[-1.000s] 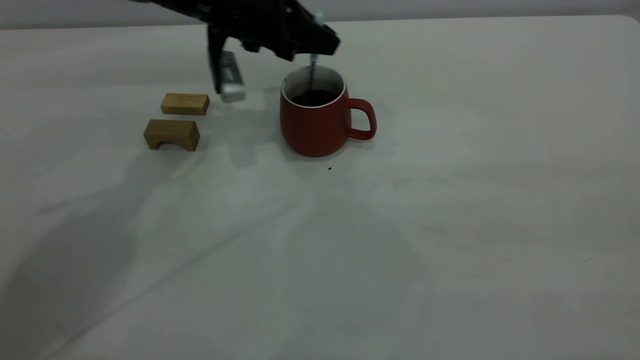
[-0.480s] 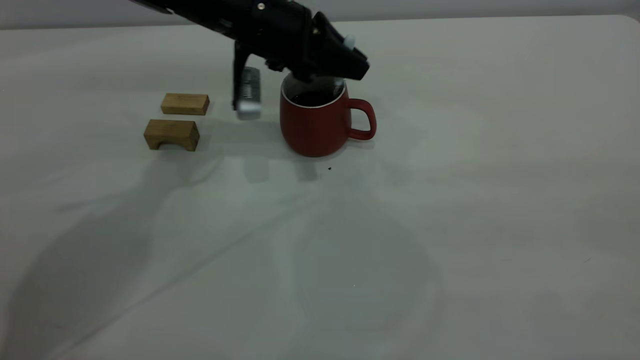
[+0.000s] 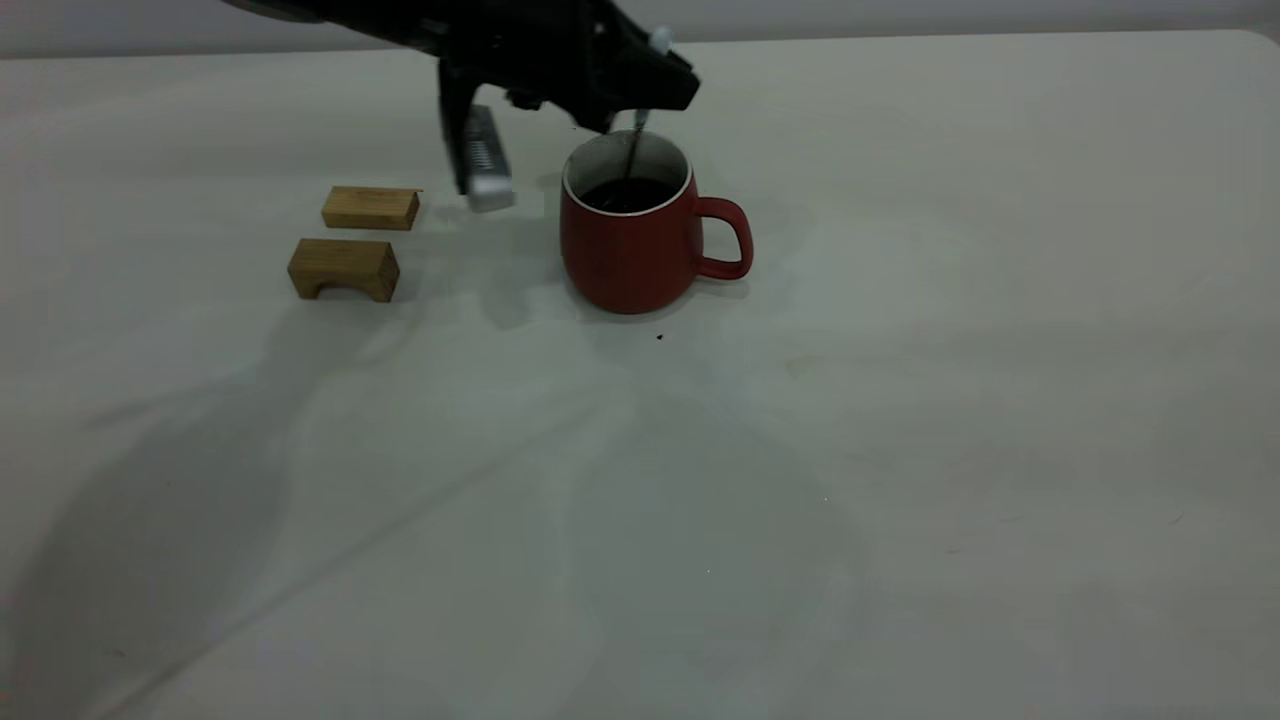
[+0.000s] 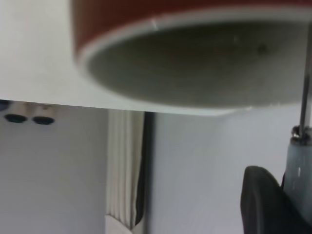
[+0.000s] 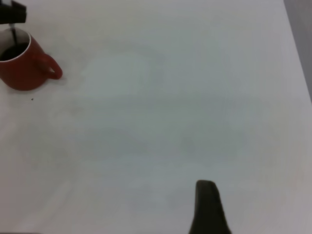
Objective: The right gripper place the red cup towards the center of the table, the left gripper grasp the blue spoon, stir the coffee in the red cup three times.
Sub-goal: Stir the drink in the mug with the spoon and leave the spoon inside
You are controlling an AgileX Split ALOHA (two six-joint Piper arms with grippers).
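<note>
The red cup point(image 3: 635, 250) stands upright on the table point(image 3: 900, 450), left of centre toward the far side, handle to the right, with dark coffee point(image 3: 628, 193) inside. Just above its rim, my left gripper point(image 3: 655, 95) is shut on the pale handle of the blue spoon point(image 3: 636, 135). The spoon's grey neck reaches down into the coffee near the cup's far wall. The left wrist view shows the cup's rim point(image 4: 185, 73) close up, with the spoon handle point(image 4: 297, 170) beside a dark finger point(image 4: 263, 200). My right gripper point(image 5: 207, 209) hangs far off to the cup's right, above bare table.
Two small wooden blocks lie left of the cup: a flat one point(image 3: 370, 208) and an arched one point(image 3: 343, 268). A silver block point(image 3: 485, 160) hangs from the left wrist between blocks and cup. A dark speck point(image 3: 659, 337) lies before the cup.
The left gripper swung right and low over the cup half a second ago. It is now back left and higher, and the spoon has shifted inside the cup. The cup has not moved.
</note>
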